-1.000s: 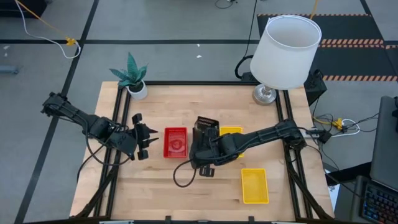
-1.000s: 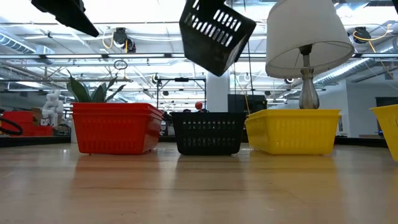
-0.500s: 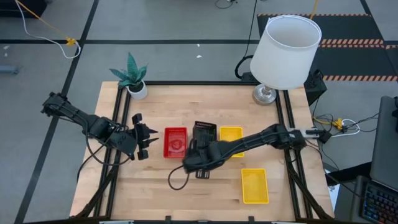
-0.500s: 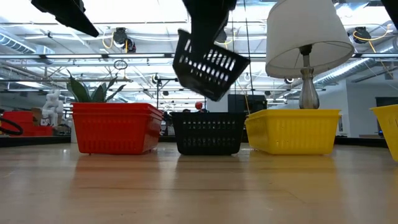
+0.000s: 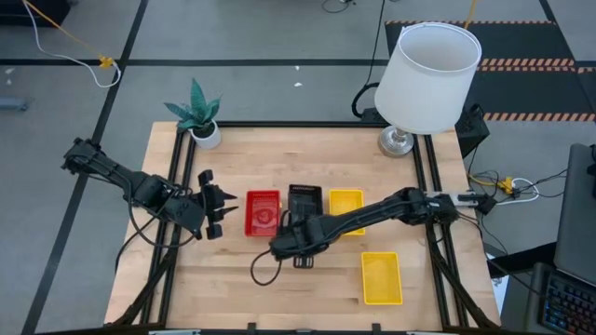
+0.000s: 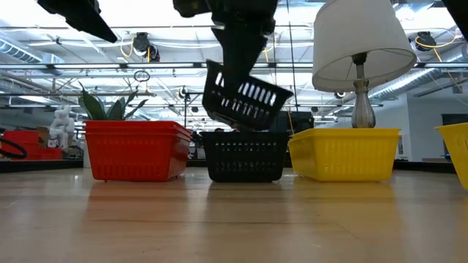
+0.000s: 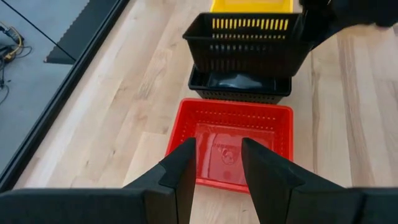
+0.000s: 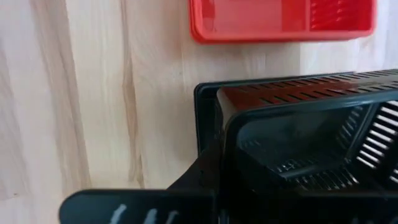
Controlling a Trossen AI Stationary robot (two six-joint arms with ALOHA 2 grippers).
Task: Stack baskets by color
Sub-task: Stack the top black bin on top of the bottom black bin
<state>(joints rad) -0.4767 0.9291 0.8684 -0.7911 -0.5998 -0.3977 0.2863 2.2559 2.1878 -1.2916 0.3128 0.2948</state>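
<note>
A black basket (image 6: pixel 245 98) hangs tilted just over another black basket (image 6: pixel 245 155) that stands on the table between a red stack (image 6: pixel 135 150) and a yellow basket (image 6: pixel 344 153). My right gripper (image 5: pixel 298 228) is shut on the upper black basket (image 7: pixel 245 43) and reaches down to it from above. The lower black basket (image 7: pixel 239 87) shows under it, with the red stack (image 7: pixel 239 140) alongside. My left gripper (image 5: pixel 216 212) waits open at the table's left, its fingers pointing at the red stack. A second yellow basket (image 5: pixel 381 276) lies at the near right. My right gripper holds the upper black basket by the rim of its short end wall (image 8: pixel 221 124), the end toward the table's near edge. The fingers come steeply from above. The basket hangs tilted, its lowest corner (image 6: pixel 252 130) at the lower basket's rim; whether they touch I cannot tell.
A white-shaded lamp (image 5: pixel 426 79) stands at the far right corner and a small potted plant (image 5: pixel 197 116) at the far left corner. Bare wood lies along the near edge (image 5: pixel 279 288) left of the second yellow basket.
My right gripper has come down with the black basket, shifting slightly toward the table's left and near edges. The basket, high above the row a second ago and steeply tipped, now hangs flatter and close over the black basket on the table.
</note>
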